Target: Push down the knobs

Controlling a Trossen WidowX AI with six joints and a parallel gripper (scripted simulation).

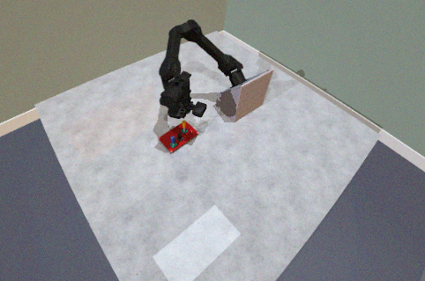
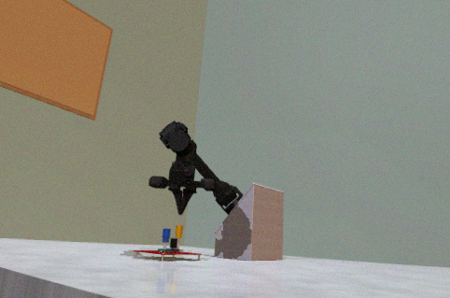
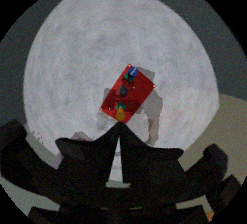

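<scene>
Fingers [image 2: 181, 212] pinched fully together, holding nothing, pointing down above the red board [image 2: 148, 253] on the desk [image 2: 327, 276]. Yellow knob [image 2: 178, 232] and blue knob [image 2: 166, 234] stand raised.

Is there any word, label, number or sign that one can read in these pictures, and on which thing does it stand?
None can be read.
Circuit board: red surface, no legible print; too small in all views.
Yellow knob and blue knob: no markings visible.
Arm and shut gripper: plain black, no legible brand.
Orange wall panel and base block: blank.
</scene>
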